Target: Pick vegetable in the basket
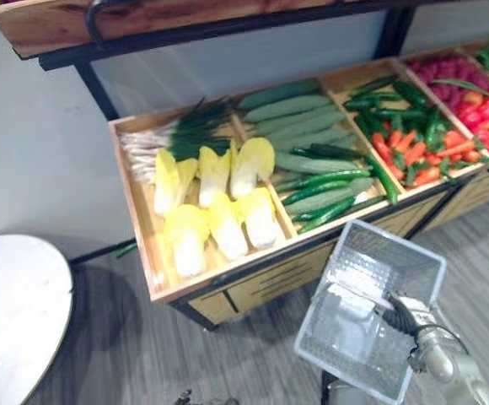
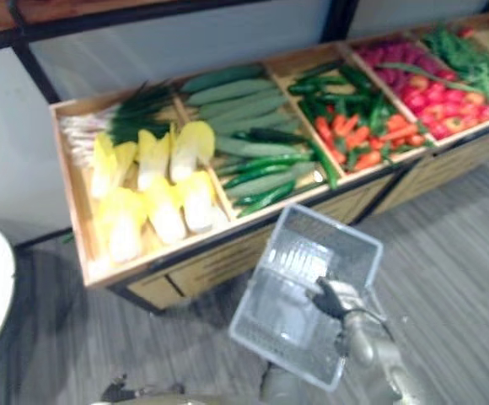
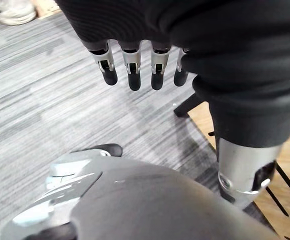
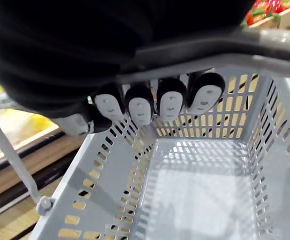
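by part-cropped veg stand (image 1: 228, 270), r hand (image 1: 403, 314) grips basket (image 1: 358, 283) handle.

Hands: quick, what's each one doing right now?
Left hand: open, fingers relaxed, holding nothing.
Right hand: closed, fingers curled round the basket handle.

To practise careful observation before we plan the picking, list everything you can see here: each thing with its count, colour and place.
stand: one, wooden, against the wall
cabbages: about six, yellow-white, left compartment
spring onions: one bunch, green-white, behind the cabbages
cucumbers: many, green, second compartment
carrots: many, orange, third compartment
red vegetables: many, right-end compartment
basket: one, grey, empty, before the stand
table: one, white, lower left
shoe: one, white, on the floor
left hand: open, idle
right hand: curled round the basket's handle
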You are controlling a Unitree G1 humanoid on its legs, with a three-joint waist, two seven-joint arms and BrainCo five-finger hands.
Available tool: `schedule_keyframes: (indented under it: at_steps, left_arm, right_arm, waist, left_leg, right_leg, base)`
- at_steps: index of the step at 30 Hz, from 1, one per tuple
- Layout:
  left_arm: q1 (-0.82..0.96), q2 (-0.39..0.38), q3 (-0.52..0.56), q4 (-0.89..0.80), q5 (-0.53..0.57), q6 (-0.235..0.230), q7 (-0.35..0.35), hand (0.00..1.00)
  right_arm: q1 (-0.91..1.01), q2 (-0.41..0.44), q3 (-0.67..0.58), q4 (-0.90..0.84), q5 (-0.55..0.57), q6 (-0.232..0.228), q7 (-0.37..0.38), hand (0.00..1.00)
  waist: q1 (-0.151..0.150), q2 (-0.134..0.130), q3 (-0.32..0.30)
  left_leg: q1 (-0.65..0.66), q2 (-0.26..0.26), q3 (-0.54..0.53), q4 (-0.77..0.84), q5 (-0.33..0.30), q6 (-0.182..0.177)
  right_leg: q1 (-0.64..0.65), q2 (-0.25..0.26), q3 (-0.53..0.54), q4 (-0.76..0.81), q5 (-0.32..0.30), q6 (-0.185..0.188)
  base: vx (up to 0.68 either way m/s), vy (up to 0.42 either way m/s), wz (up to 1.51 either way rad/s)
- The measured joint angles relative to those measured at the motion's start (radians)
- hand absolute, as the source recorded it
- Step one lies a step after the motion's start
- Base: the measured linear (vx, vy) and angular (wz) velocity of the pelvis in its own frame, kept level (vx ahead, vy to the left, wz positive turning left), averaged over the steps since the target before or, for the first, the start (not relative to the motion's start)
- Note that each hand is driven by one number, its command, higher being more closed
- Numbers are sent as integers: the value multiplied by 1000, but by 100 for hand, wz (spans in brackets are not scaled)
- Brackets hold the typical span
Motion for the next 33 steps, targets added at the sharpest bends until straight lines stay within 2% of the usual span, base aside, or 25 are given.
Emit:
schedule_keyframes:
  at_steps: [3,4,6,7,9,11,12,13,14,16,19,22,25,26,33]
  left_arm:
    - [-3,-4,52,-4,-36,1,2,0]
    - [-3,-3,54,-8,-37,1,4,0]
    - [-4,-10,62,-25,-57,1,24,0]
    - [-9,-23,83,-43,-79,1,43,0]
    - [-10,-43,131,-75,-122,0,84,0]
    - [-10,-53,192,-150,-189,-6,162,0]
    - [-9,-57,215,-178,-203,-9,180,0]
    - [-3,-73,257,-258,-243,-24,220,0]
    - [18,-92,284,-365,-270,-31,246,0]
    - [38,-115,297,-515,-271,-51,282,0]
    - [51,-131,331,-682,-252,-69,311,0]
    - [81,-144,373,-809,-176,-70,334,0]
    - [82,-149,371,-873,-93,-68,348,0]
    - [83,-148,365,-899,-84,-68,349,0]
    - [74,-149,303,-1004,-18,-67,354,0]
  right_arm:
    - [24,-2,-3,36,29,1,0,100]
    - [33,-2,-3,36,29,1,0,100]
    - [64,0,-12,36,32,1,-9,100]
    - [76,2,-20,36,32,0,-18,100]
    - [84,14,-44,57,30,-5,-40,100]
    - [99,58,-94,126,30,-9,-64,100]
    - [105,71,-114,151,30,-11,-71,100]
    - [113,96,-163,214,30,-16,-87,100]
    - [114,107,-206,280,30,-24,-94,100]
    - [111,119,-277,366,31,-23,-111,100]
    - [102,128,-377,513,31,9,-115,100]
    - [107,129,-444,618,39,40,-116,100]
    - [111,137,-473,684,49,45,-115,100]
    - [113,139,-475,695,50,47,-112,100]
    - [102,154,-492,732,70,46,-109,100]
  waist:
    - [-10,-23,19]
    - [-10,-25,21]
    - [-10,-26,23]
    - [-9,-12,20]
    - [-9,7,20]
    - [-9,13,20]
    - [-9,15,19]
    - [-9,29,10]
    - [-8,30,9]
    - [-6,41,3]
    - [-5,43,1]
    - [-7,57,-15]
    - [-10,73,-26]
    - [-10,66,-25]
    - [-13,62,-38]
  left_leg:
    - [-16,13,23,10,133,17]
    - [-19,14,39,8,154,21]
    - [-27,23,118,-21,209,35]
    - [-26,30,146,-42,216,43]
    - [-24,38,174,-68,215,42]
    - [-25,45,207,-83,205,32]
    - [-25,47,219,-86,198,27]
    - [-25,48,232,-90,176,31]
    - [-24,47,236,-95,151,33]
    - [-23,46,250,-107,114,36]
    - [-6,26,260,-115,87,51]
    - [15,1,285,-119,67,61]
    - [26,-10,303,-120,60,63]
    - [27,-11,307,-120,56,61]
    - [48,0,344,-123,44,48]
  right_leg:
    - [76,-6,-106,-20,-29,-35]
    - [88,-6,-122,-32,-32,-38]
    - [107,0,-161,-68,-41,-40]
    - [108,11,-171,-79,-41,-39]
    - [106,23,-182,-91,-43,-42]
    - [107,36,-181,-105,-38,-34]
    - [108,38,-181,-105,-37,-32]
    - [108,41,-180,-106,-31,-26]
    - [111,42,-181,-113,-21,-24]
    - [119,45,-183,-140,6,-10]
    - [162,40,-179,-199,51,-4]
    - [183,26,-151,-243,82,11]
    - [192,21,-133,-268,101,16]
    - [196,24,-127,-275,105,15]
    - [197,42,-95,-291,116,8]
  base:
    - [89,-324,88]
    - [2,-236,75]
    - [-58,-196,58]
    - [-69,-125,35]
    - [-75,-49,24]
    - [-56,3,15]
    - [-28,63,12]
    - [-11,117,12]
    - [-3,132,12]
    - [12,174,10]
    - [32,158,4]
    - [23,97,-20]
    - [8,49,-18]
    - [-23,24,-22]
    - [-6,-10,-16]
